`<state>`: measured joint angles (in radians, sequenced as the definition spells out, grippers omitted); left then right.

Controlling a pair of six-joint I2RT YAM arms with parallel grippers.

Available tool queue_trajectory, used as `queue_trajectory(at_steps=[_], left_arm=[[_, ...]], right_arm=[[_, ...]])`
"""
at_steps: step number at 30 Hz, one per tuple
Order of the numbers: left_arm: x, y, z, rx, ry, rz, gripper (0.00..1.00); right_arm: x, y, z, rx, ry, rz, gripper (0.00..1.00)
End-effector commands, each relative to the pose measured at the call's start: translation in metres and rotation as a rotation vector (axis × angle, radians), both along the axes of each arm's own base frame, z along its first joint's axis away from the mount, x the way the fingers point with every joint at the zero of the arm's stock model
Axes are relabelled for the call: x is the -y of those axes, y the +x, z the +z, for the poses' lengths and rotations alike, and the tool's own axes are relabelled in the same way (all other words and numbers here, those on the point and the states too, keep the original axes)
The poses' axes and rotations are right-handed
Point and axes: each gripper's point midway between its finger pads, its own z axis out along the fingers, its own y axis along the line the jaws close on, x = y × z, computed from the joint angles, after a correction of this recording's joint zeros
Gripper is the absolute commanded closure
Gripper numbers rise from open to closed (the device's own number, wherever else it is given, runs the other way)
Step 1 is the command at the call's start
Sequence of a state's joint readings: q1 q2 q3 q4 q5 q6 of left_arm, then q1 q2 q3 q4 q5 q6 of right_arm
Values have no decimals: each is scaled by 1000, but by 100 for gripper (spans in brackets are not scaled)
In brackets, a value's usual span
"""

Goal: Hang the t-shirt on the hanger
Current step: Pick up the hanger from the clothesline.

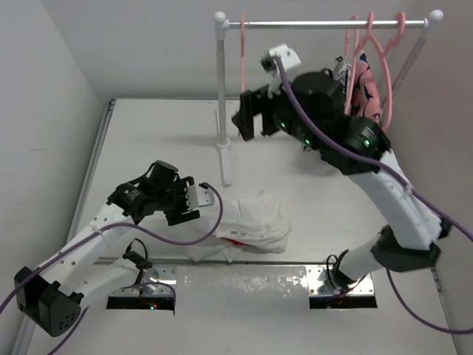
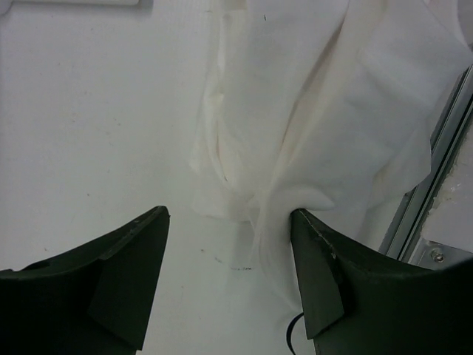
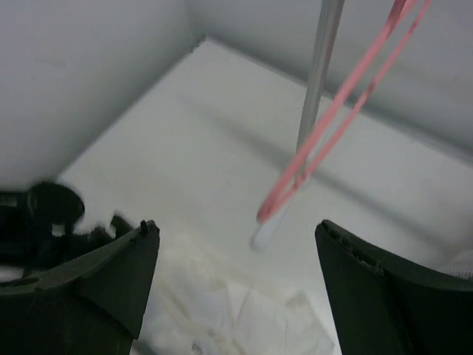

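Lying crumpled on the bench (image 1: pixel 148 133), the limp, light t-shirt (image 1: pixel 255 220) likely wanted a fold-edge pinch; left fingers (image 2: pixel 126 259) and right fingers (image 3: pixel 103 281) stood apart.

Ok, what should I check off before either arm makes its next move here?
1. Left tool open: ok, jaws apart.
2. Fabric between its jaws: not ok; the t-shirt only meets one finger's edge.
3. Right tool open: ok.
4. The hanger gripped: not ok; it hangs on the rail, beyond the open jaws.
5. That hanger bare: ok, no garment on it.
6. Neck opening findable: cannot tell; the t-shirt lies crumpled on the table.
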<state>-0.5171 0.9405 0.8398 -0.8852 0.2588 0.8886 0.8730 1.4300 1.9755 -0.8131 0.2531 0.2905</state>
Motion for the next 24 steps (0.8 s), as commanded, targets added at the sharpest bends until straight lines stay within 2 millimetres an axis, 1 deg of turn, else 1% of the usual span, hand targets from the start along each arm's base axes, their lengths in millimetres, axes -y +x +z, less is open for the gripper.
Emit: queue_trajectory(at_steps=[1,2,3,4,6,7,8,9,10,12,13,15,17,18,20,21,24], left_arm=[[4,6,2,27,-39,24,37],[3,6,0,29,-33,31,36],[3,8,0,35,-34,37,37],[3,9,1,39,-37,44,37],[2,10,1,45,-39,52,37],[3,10,1,46,-42,54,36],[3,9,2,50,-47,54,37],[3,9,2,50,-49,53,37],[3,8,0,45,-48,54,37],[3,8,-1,47,-50,55,37],[2,7,-2,43,-48,55,36],[2,9,-2,53,-48,60,37],[2,9,-4,52,-49,60,37],[2,9,-4,52,-49,60,37],[2,9,-5,54,-49,62,37],[2,9,-4,55,-50,62,37],[2,10,-4,59,-50,63,37]], right_arm=[[-11,52,14,67,-60,-146,16],[-7,68,17,70,-42,-186,17],[-9,82,23,85,-2,-211,18],[-6,102,14,72,7,-255,21],[-10,124,3,71,40,-281,23],[-12,138,-8,63,33,-292,23],[-16,146,-10,82,28,-289,24],[-17,151,-7,97,26,-294,24],[-22,161,-19,89,0,-306,24],[-21,171,-19,101,0,-328,24],[-20,176,-24,96,-4,-337,25],[-17,184,-40,82,-28,-365,31],[-12,189,-50,69,-43,-385,40],[-10,190,-59,55,-55,-391,49],[-4,193,-64,41,-62,-410,60],[-2,191,-67,34,-69,-416,68],[3,192,-70,31,-67,-422,78]])
